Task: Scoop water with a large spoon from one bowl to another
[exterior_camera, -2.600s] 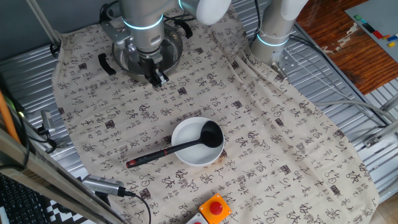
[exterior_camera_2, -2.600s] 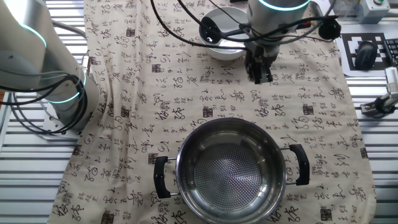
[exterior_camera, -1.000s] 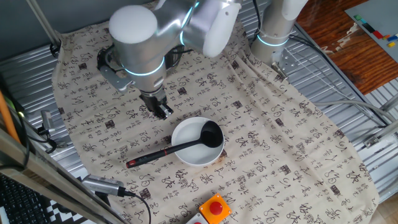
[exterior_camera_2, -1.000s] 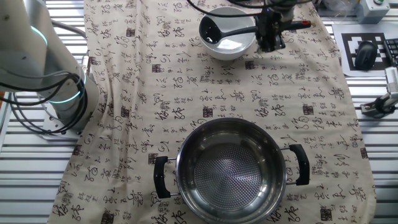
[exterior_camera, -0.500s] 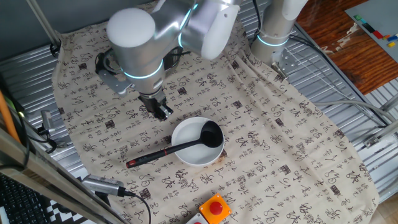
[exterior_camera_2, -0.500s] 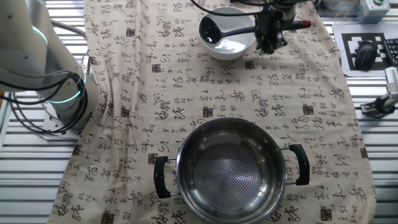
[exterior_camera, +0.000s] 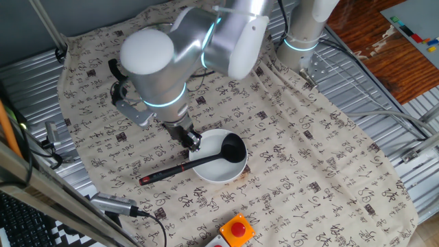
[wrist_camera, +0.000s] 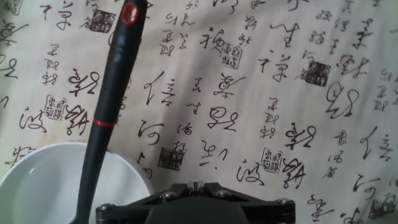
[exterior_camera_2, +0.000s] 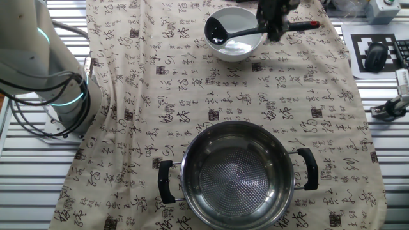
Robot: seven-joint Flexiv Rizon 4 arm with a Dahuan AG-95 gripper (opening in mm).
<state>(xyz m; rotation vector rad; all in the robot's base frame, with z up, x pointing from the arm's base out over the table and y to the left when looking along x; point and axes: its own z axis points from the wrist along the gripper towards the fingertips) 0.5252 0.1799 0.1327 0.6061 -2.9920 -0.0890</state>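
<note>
The black ladle (exterior_camera: 233,147) rests with its scoop in the white bowl (exterior_camera: 218,173). Its handle (exterior_camera: 164,173) lies over the rim and ends in red on the cloth. My gripper (exterior_camera: 193,142) is shut and empty, just above the bowl's rim beside the handle. In the other fixed view the gripper (exterior_camera_2: 275,29) hangs over the ladle handle (exterior_camera_2: 303,26) to the right of the bowl (exterior_camera_2: 239,45). The steel pot (exterior_camera_2: 236,176) stands empty near the front. In the hand view the handle (wrist_camera: 106,118) runs left of my gripper (wrist_camera: 198,185), with the bowl (wrist_camera: 37,183) at bottom left.
A calligraphy-print cloth (exterior_camera: 302,151) covers the table. A red button (exterior_camera: 237,228) sits near the front edge. A second arm's base (exterior_camera_2: 57,96) stands at the cloth's left side. A printed marker tag (exterior_camera_2: 374,54) lies at the right.
My gripper has moved across the cloth to the white bowl, and has come close to the ladle's handle. The ladle, the bowl and the pot have not moved.
</note>
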